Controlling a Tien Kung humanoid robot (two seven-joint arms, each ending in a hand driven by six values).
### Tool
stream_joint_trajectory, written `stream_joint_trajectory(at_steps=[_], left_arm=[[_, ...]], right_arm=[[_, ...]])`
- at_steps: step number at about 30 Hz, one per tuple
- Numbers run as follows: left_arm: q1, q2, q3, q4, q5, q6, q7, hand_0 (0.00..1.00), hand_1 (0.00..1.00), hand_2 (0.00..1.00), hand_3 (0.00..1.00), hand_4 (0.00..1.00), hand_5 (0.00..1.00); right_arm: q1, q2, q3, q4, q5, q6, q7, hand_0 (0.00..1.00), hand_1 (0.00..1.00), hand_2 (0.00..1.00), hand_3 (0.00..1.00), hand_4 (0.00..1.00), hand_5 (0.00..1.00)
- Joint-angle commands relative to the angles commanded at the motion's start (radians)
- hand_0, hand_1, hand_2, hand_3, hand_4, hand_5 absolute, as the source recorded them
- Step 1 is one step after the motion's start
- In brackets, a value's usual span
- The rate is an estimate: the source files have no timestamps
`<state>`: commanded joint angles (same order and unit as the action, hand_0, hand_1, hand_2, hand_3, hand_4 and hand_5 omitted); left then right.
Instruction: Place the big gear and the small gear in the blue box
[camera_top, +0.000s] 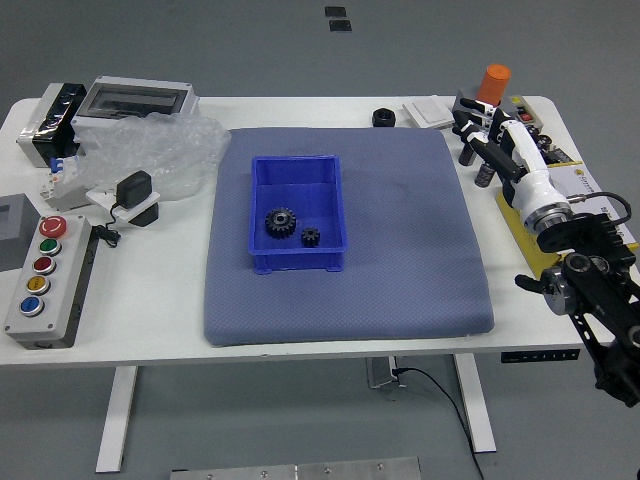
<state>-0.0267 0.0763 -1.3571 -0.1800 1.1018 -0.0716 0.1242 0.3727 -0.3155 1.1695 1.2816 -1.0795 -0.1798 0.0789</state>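
The blue box (297, 259) stands on the grey-blue mat, left of its middle. Inside it lie both gears: the big gear (281, 222) toward the left wall and the small gear (311, 237) to its right and slightly nearer. They are apart from each other. My right hand (490, 135) is raised over the table's right side, well away from the box, fingers extended and relaxed with nothing held. The left arm does not show.
A button panel (45, 285) and grey devices line the left side, with a crumpled plastic bag (160, 150) nearby. A black ring (383, 118) lies beyond the mat (400, 230). An orange cylinder (494, 84) and yellow-edged papers (585, 182) are at the right.
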Motion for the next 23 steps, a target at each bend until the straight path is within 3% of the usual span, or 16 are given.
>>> stream_joint_trajectory(at_steps=[23], left_arm=[[0.003,-0.007,-0.016,0.000,-0.005,0.001,-0.004,0.731,0.682,0.719,0.716,0.442,0.010]], right_arm=[[-0.003,0.000,0.003,-0.003,0.000,0.004,-0.005,0.815,0.742,0.807,0.830,0.767,0.574]])
